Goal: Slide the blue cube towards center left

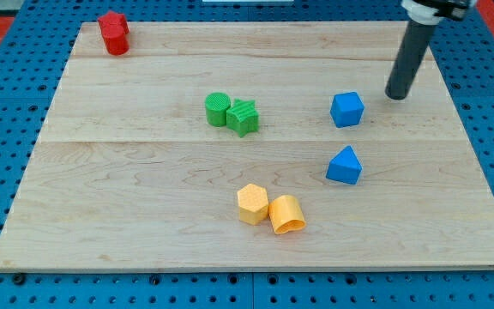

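Observation:
The blue cube [347,110] sits on the wooden board [127,180] at the view's right of centre. My tip [396,95] moves low over the board a short way to the view's right of the cube and slightly above it, not touching it. The dark rod rises from the tip toward the view's top right corner. A second blue block [345,166], wedge-shaped, lies below the cube.
A green cylinder [217,109] and a green star-shaped block [243,117] touch near the board's centre. Two yellow-orange blocks, one [252,204] beside the other [287,215], lie below centre. Red blocks [114,33] stand at the top left corner.

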Available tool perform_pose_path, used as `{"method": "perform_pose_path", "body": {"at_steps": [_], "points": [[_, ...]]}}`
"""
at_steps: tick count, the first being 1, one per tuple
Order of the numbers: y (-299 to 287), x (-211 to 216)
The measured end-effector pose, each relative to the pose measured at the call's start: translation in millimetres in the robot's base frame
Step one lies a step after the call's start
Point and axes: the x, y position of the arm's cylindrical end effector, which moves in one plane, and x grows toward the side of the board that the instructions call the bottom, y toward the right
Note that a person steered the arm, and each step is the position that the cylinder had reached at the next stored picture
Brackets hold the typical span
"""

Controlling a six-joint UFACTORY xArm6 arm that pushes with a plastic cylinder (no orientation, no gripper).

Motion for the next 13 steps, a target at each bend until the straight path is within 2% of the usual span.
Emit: {"method": "perform_pose_path", "body": {"at_steps": [1, 2, 3, 4, 5, 6, 8, 9, 10, 11, 12, 13], "points": [[0, 23], [-30, 37], [-118, 26], [-127, 14], [-103, 14], [-106, 15], [-136, -49], [-129, -70], [-52, -29], [-63, 49], [-152, 41], [-187, -17]]}}
